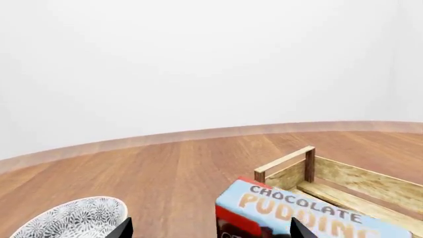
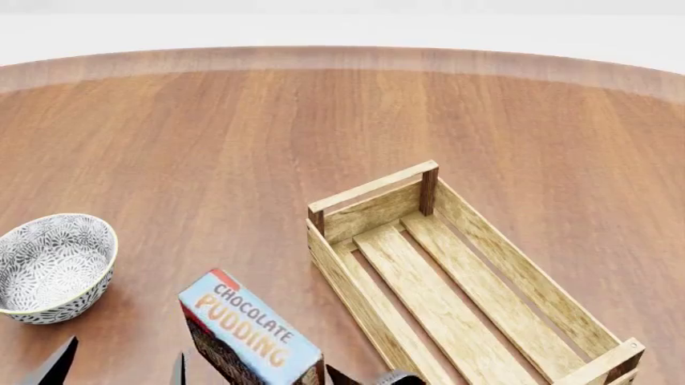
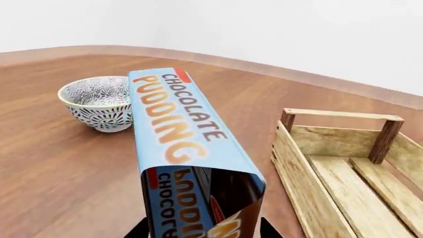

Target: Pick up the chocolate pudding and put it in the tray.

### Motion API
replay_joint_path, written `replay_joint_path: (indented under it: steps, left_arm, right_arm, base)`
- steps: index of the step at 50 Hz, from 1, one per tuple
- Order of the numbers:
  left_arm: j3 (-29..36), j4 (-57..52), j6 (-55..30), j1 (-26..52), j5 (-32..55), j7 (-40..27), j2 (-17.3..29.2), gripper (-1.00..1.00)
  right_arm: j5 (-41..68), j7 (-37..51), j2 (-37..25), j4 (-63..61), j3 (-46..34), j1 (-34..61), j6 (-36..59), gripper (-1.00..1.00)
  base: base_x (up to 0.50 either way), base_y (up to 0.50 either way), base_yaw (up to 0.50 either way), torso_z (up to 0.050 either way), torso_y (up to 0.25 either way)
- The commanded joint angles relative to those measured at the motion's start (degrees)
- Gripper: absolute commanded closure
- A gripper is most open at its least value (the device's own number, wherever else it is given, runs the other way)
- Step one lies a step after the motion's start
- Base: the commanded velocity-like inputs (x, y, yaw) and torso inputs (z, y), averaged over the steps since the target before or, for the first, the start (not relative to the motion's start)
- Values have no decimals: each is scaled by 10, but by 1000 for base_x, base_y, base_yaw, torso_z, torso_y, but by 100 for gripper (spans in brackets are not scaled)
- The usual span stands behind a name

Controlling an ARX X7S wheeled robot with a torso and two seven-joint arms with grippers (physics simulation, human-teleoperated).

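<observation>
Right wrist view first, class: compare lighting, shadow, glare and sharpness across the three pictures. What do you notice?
Right wrist view: the chocolate pudding fills the foreground, its dark end face glossy with reflected lettering. Head view: even, flat light, only faint shadow beside the tray and bowl. Left wrist view: blank white wall, everything sharp, no blur or glare.

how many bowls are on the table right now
1. The bowl sits near the table's left edge in the head view, left of the pudding and apart from it. The crate holds no bowl. Anything below the head view's bottom edge is unseen.
</observation>
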State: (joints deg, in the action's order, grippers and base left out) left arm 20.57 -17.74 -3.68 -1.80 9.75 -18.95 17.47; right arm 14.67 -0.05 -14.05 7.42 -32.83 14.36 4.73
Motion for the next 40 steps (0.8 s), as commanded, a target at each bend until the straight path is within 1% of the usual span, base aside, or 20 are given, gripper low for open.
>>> replay_joint_path:
  steps: [1,9,15,35,40]
  left_arm:
    - [1,0,0,0,2,-3,2,-100]
    - [3,6,5,2,2,-3,2,-100]
    - [3,5,4,3,3,-4,3,-100]
    - [5,-1,3,2,4,-10,6,-100]
    - [6,-5,-2,2,4,-12,8,-100]
  right_arm:
    - [-7,23,-27,-66,29,8,34,100]
    - [10,38,-38,-78,59,18,45,100]
    - [22,55,-41,-65,87,24,45,100]
    - [68,69,-61,-13,167,1,-14,100]
    - [59,77,-58,2,169,1,-26,100]
  base:
    - [0,0,0,0,0]
    - [0,0,0,0,0]
    - [0,0,0,0,0]
    - [0,0,0,0,0]
    - [0,0,0,0,0]
